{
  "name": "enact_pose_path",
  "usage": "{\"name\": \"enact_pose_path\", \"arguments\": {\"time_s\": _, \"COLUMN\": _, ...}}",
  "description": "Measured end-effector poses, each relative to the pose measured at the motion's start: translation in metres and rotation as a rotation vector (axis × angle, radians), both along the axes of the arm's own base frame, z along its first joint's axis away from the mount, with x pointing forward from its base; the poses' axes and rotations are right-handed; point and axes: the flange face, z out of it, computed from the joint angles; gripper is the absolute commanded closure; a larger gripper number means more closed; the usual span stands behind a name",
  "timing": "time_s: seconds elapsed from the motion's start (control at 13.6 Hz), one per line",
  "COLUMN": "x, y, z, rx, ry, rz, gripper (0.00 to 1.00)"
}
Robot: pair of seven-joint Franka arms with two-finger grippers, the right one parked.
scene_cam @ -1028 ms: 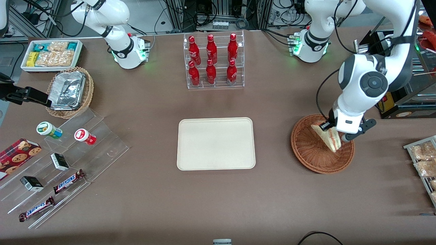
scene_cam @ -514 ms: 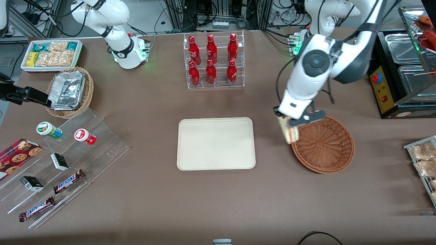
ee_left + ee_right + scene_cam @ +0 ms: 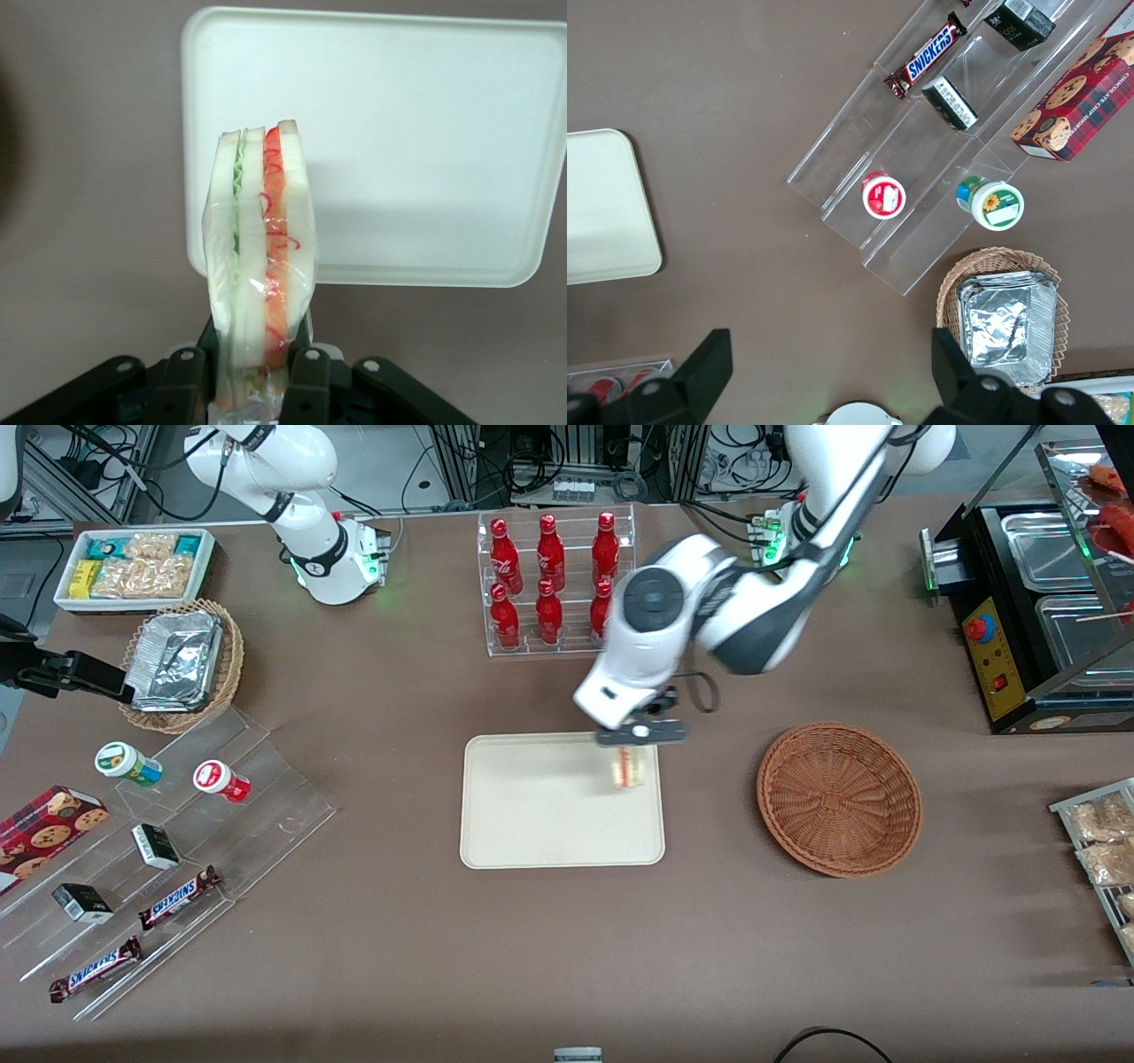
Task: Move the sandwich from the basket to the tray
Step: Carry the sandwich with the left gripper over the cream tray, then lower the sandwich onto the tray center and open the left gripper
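Left gripper (image 3: 631, 755) hangs above the tray (image 3: 532, 815), over the tray end nearest the basket (image 3: 839, 799), pinching the sandwich (image 3: 628, 767) between its fingers. Sandwich is off the tray surface, held in the air, wedge hanging down from the claw. Front view shows it only as a small blurred pale block with a reddish stripe; layers not readable there.

Left wrist view fills that in: sandwich (image 3: 260, 266) is wrapped in clear film, white bread slices with green filling on one side and red-orange on the other, cut edge facing the camera. Black fingers (image 3: 306, 376) press on both flat sides of the wrapped wedge at its base. Tray (image 3: 399, 142) lies below it, and the sandwich tip overlaps the tray corner in that view.

Front view alone shows the basket, sitting on the brown table (image 3: 567, 957) beside the tray toward the working arm's end, with nothing in it. It also shows the acrylic rack of red bottles (image 3: 554, 580) farther from the camera than the tray.

Right wrist view shows one tray corner (image 3: 607, 208), the clear stepped display (image 3: 939, 150) with a Snickers bar (image 3: 926, 55), and the tan wicker basket with foil container (image 3: 1007, 320); the right gripper's black fingers show at the bottom, no sandwich there.
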Motion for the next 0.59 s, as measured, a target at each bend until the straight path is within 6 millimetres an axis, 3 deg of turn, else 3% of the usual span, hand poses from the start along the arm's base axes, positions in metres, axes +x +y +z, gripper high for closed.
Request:
{"name": "enact_pose_path", "arguments": {"time_s": 0.29, "x": -0.002, "y": -0.051, "z": -0.062, "rx": -0.027, "ry": -0.065, "rz": -0.058, "gripper": 0.68}}
{"name": "enact_pose_path", "arguments": {"time_s": 0.44, "x": 0.001, "y": -0.062, "z": -0.094, "rx": -0.020, "ry": -0.072, "rz": -0.073, "gripper": 0.68}}
{"name": "enact_pose_path", "arguments": {"time_s": 0.59, "x": 0.015, "y": -0.066, "z": -0.107, "rx": -0.031, "ry": -0.072, "rz": -0.059, "gripper": 0.68}}
